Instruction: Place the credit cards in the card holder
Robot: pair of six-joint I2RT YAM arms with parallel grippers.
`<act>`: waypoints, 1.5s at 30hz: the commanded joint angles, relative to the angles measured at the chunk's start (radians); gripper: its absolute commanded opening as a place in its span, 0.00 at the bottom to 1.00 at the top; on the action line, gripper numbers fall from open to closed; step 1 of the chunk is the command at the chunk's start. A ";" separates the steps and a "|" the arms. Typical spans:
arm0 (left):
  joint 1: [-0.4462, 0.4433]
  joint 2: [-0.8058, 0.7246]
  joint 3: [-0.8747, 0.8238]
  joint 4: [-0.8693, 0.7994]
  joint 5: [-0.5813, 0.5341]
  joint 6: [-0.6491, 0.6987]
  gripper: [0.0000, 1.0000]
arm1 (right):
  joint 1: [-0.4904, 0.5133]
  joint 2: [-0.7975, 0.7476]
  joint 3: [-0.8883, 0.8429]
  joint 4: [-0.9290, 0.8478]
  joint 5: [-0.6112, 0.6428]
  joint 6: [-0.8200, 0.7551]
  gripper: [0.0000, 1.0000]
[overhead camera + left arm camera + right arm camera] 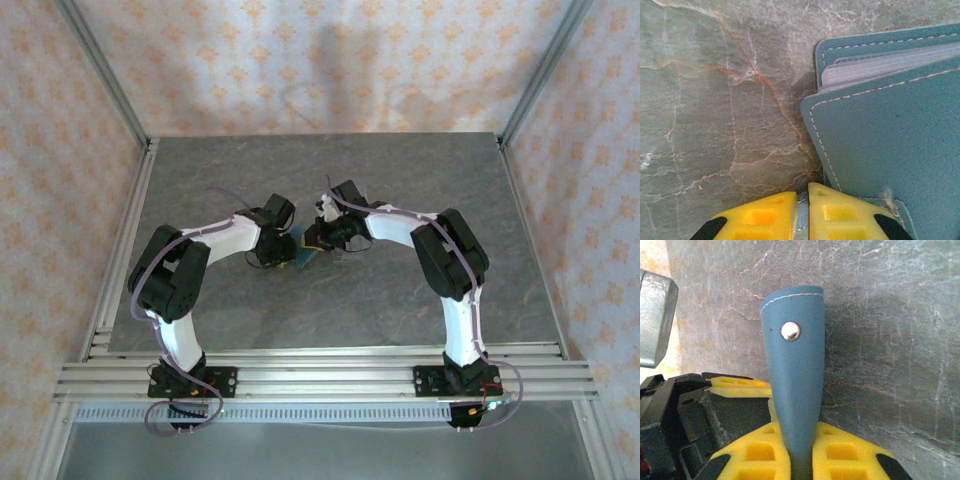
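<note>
One card holder (303, 257) lies near the middle of the grey stone-patterned table (400, 170), well away from every edge, hemmed in by two grippers. The right gripper (800, 455) is clamped on the holder's flap (795, 375), which stands upright and carries one metal snap (790, 330). The left gripper (802, 217) crowds the holder's near corner with its jaws only partly shut; what sits between them cannot be told. The holder gapes open on a stack of pale leaves (880, 67).
</note>
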 commanded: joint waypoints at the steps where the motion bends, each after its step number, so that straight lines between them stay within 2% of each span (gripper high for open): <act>1: -0.012 0.040 -0.056 -0.006 -0.012 -0.007 0.15 | 0.029 -0.076 -0.002 -0.024 0.029 -0.030 0.00; 4: -0.009 -0.038 -0.067 -0.036 -0.029 0.005 0.15 | 0.033 -0.152 -0.006 -0.101 0.149 -0.073 0.00; 6: -0.003 -0.104 -0.083 -0.059 -0.050 0.012 0.18 | 0.055 -0.211 0.000 -0.186 0.287 -0.117 0.00; 11: 0.022 -0.273 -0.145 -0.154 -0.146 0.017 0.36 | 0.169 -0.314 0.020 -0.386 0.691 -0.188 0.00; 16: 0.084 -0.486 -0.238 -0.230 -0.191 -0.003 0.53 | 0.305 -0.399 -0.006 -0.477 0.997 -0.162 0.00; 20: 0.105 -0.641 -0.272 -0.289 -0.211 0.000 0.64 | 0.417 -0.398 0.017 -0.571 1.214 -0.125 0.00; 26: 0.112 -0.710 -0.270 -0.333 -0.189 0.005 0.70 | 0.536 -0.262 0.083 -0.678 1.431 -0.067 0.00; 31: 0.118 -0.714 -0.272 -0.330 -0.174 0.001 0.71 | 0.587 -0.078 0.172 -0.676 1.468 -0.044 0.00; 34: 0.124 -0.716 -0.268 -0.330 -0.166 -0.001 0.73 | 0.599 0.026 0.251 -0.671 1.414 -0.053 0.16; 36: 0.130 -0.714 -0.259 -0.342 -0.168 0.006 0.74 | 0.605 0.049 0.275 -0.633 1.322 -0.072 0.33; 39: 0.148 -0.712 -0.248 -0.355 -0.167 0.026 0.76 | 0.599 0.003 0.240 -0.523 1.153 -0.101 0.51; 42: 0.156 -0.694 -0.243 -0.344 -0.146 0.060 0.76 | 0.568 -0.083 0.191 -0.446 0.963 -0.123 0.56; 45: 0.155 -0.656 -0.243 -0.306 -0.092 0.096 0.76 | 0.517 -0.188 0.136 -0.407 0.845 -0.128 0.60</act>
